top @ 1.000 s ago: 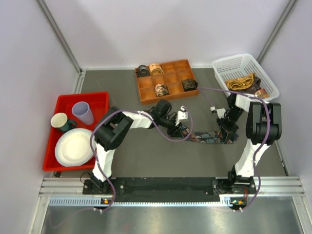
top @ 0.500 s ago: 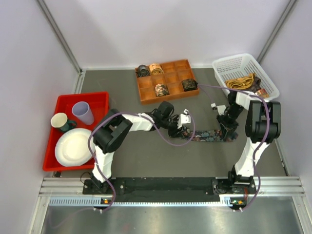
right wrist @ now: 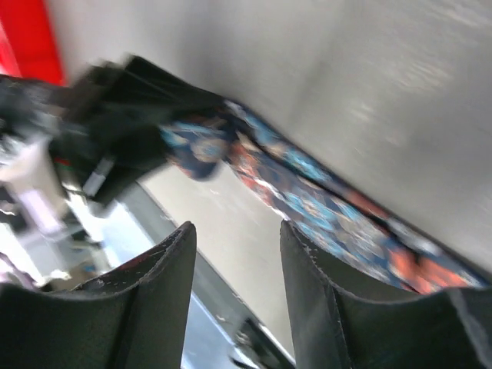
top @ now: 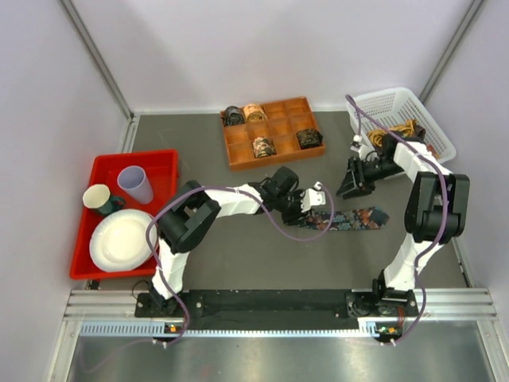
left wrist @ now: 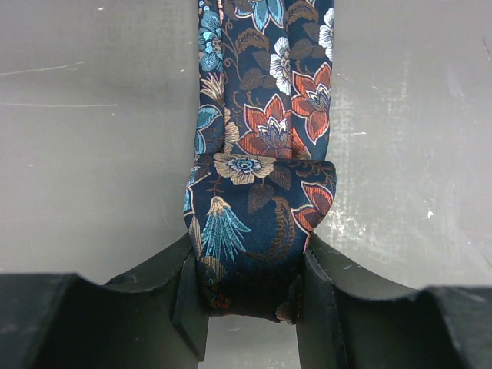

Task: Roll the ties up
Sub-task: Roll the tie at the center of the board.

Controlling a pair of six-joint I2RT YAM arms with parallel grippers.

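Left jaws on tie [left wrist: 257, 223], box [top: 280, 126] beyond.

The dark grey table [top: 238, 255] carried a red tray [top: 135, 156] at its left side, a wooden compartment box [top: 278, 125] at the far middle and a white basket [top: 382, 111] in the far right corner. A dark floral tie [top: 354, 219] lay stretched flat right of centre, apart from all three

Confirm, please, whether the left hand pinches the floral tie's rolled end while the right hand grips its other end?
No: the left hand pinches the rolled end of the floral tie, but the right hand grips nothing; the right wrist view shows it open, off the tie.
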